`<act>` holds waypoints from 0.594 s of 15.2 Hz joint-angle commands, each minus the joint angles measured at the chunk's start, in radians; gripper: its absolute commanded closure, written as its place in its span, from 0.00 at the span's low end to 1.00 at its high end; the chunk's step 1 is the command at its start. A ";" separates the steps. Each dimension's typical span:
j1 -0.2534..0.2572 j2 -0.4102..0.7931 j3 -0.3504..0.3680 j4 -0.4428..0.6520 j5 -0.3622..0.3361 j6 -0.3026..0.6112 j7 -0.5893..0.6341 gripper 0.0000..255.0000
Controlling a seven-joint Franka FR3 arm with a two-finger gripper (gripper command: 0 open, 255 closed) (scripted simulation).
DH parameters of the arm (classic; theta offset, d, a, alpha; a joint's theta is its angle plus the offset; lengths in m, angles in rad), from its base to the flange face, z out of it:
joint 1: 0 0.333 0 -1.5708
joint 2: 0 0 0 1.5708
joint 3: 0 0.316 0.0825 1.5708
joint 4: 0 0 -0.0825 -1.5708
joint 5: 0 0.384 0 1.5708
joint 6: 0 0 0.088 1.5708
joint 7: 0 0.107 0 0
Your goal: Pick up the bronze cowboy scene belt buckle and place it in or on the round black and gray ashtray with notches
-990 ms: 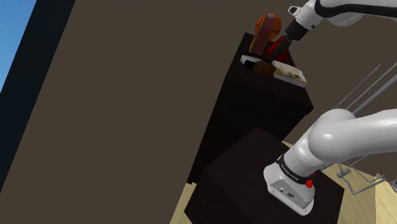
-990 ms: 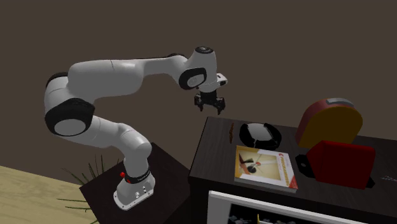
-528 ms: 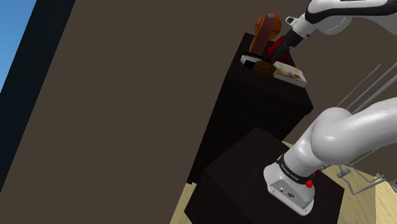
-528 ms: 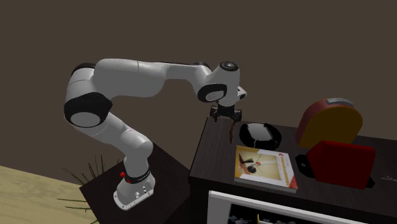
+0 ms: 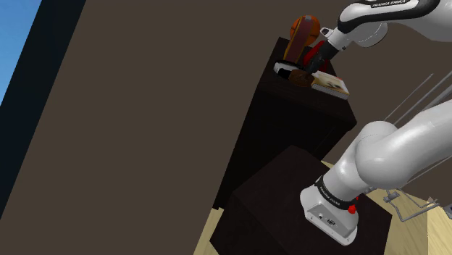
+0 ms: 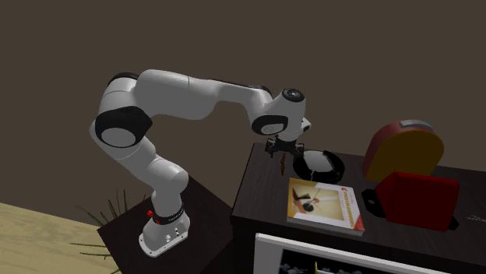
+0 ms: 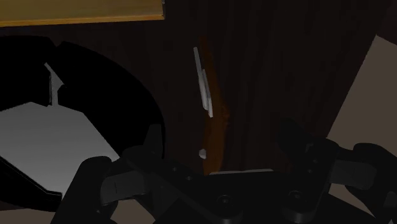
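The bronze belt buckle (image 7: 214, 130) stands on its edge on the dark cabinet top (image 6: 257, 191), thin and brown with a silver bar on its back. Close beside it sits the round black ashtray (image 6: 318, 164) with a grey inside (image 7: 57, 137). My gripper (image 6: 280, 149) hangs just above the buckle (image 6: 281, 162), pointing down. In the wrist view the gripper (image 7: 221, 141) is open, its fingers (image 7: 153, 143) stand apart on either side of the buckle and do not touch it. In the shoulder view the gripper (image 5: 314, 66) is over the cabinet near the ashtray (image 5: 287, 69).
A book (image 6: 325, 204) lies on the cabinet in front of the ashtray. A rounded orange and red object (image 6: 405, 149) and a red box (image 6: 413, 201) stand toward the second exterior view's right. A dark wall rises behind the cabinet.
The arm has swung toward the cabinet and come down, so the gripper now sits low over the buckle beside the ashtray. The buckle and ashtray have not moved.
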 commanded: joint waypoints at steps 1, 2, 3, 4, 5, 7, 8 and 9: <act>0.007 0.011 -0.008 -0.019 0.008 0.029 -0.006 0.00; 0.015 0.022 -0.016 -0.031 0.016 0.050 -0.013 0.00; 0.015 0.022 -0.016 -0.031 0.016 0.050 -0.013 0.00; 0.015 0.022 -0.016 -0.031 0.016 0.050 -0.013 0.00; 0.015 0.022 -0.016 -0.031 0.016 0.050 -0.013 0.00; 0.015 0.022 -0.016 -0.031 0.016 0.050 -0.013 0.00; 0.015 0.022 -0.016 -0.031 0.016 0.050 -0.013 0.00; 0.015 0.022 -0.016 -0.031 0.016 0.050 -0.013 0.00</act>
